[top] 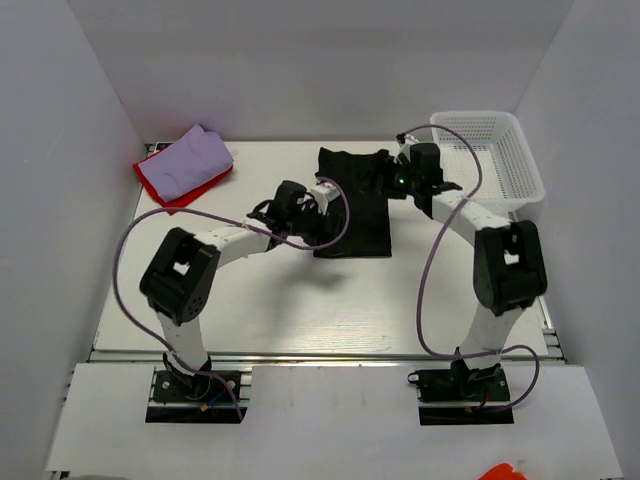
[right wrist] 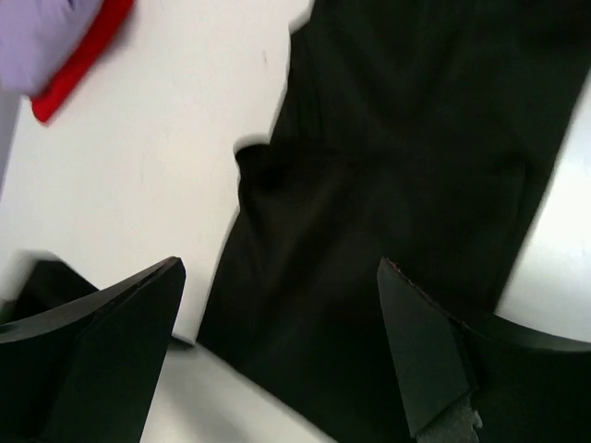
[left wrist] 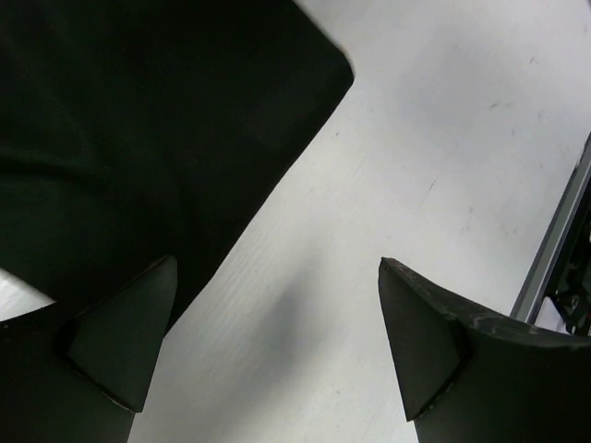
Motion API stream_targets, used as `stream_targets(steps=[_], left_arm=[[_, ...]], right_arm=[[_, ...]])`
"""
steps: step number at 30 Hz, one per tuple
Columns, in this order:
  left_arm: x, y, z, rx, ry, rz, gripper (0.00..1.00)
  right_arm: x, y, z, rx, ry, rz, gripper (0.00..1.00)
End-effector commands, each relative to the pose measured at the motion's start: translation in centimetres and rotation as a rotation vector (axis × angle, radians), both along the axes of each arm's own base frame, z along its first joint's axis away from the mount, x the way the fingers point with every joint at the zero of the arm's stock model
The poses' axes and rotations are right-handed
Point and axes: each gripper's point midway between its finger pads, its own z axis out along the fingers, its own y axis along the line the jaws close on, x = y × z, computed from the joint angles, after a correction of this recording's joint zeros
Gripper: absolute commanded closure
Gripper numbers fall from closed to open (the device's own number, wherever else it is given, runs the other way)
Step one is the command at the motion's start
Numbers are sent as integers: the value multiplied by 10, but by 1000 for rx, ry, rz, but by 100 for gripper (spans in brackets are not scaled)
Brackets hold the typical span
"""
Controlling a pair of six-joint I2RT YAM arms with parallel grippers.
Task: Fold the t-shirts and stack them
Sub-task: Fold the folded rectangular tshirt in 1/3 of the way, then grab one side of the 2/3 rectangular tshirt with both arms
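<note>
Black t-shirt (top: 365,215) lies flat mid-worktop (top: 300,300) between the two arms and looks already folded to a narrow panel. Lavender t-shirt (top: 190,158) sits folded on the red t-shirt (top: 160,188) at the far-left corner, well apart. Left fingers (left wrist: 129,341) spread wide, holding nothing, at the black cloth's left edge, one finger over the cloth. Right fingers (right wrist: 111,341) also wide and empty, above its far end. Handling, judged: light, limp cloth with no stiffness. It will sag when lifted and drag on the worktop, and the layers may slip apart. Best hold: pinch an edge or corner through all layers, both ends together, to keep the fold square.
</note>
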Motion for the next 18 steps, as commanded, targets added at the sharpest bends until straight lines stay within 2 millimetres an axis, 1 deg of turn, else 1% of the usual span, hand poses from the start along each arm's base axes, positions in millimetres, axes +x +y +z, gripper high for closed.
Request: stream_targets(steps=[1, 2, 3, 4, 5, 6, 7, 8, 9, 10, 11, 12, 13, 14, 16, 17, 18], left_arm=[[3, 14, 84, -48, -183, 74, 0], [2, 20, 87, -37, -182, 106, 0], [1, 34, 75, 19, -175, 164, 0], [0, 42, 73, 40, -153, 213, 0], [0, 49, 71, 68, -141, 254, 0], [-5, 64, 53, 144, -92, 301, 0], [-3, 73, 44, 173, -52, 341, 0], [-3, 77, 32, 196, -15, 352, 0], [-2, 83, 22, 236, -6, 378, 0], [-1, 85, 15, 251, 7, 392, 0], [-1, 85, 8, 260, 27, 396, 0], [-5, 81, 1, 258, 54, 372, 0], [-4, 81, -13, 274, 72, 369, 3], [-1, 76, -12, 268, 76, 362, 5], [-1, 76, -30, 296, 106, 358, 11], [-1, 77, -35, 305, 117, 357, 11], [-1, 77, -45, 316, 129, 355, 15]], right_arm=[[-40, -23, -7, -51, 25, -40, 10], [-49, -33, 9, -60, 5, -79, 10], [-67, -40, -15, -83, 67, -85, 10], [-72, -46, -10, -88, 69, -117, 10], [-80, -54, -18, -104, 112, -139, 10], [-96, -61, -33, -123, 170, -157, 10], [-103, -67, -39, -136, 198, -179, 10], [-111, -70, -49, -143, 229, -182, 10], [-123, -69, -58, -138, 260, -161, 10], [-131, -70, -67, -141, 285, -154, 10], [-133, -72, -69, -136, 297, -156, 10], [-137, -68, -74, -127, 314, -134, 10], [-140, -70, -81, -129, 334, -135, 10], [-141, -69, -83, -128, 344, -129, 10], [-145, -66, -94, -121, 380, -111, 10], [-146, -66, -98, -119, 392, -106, 10], [-148, -64, -103, -113, 413, -101, 12]])
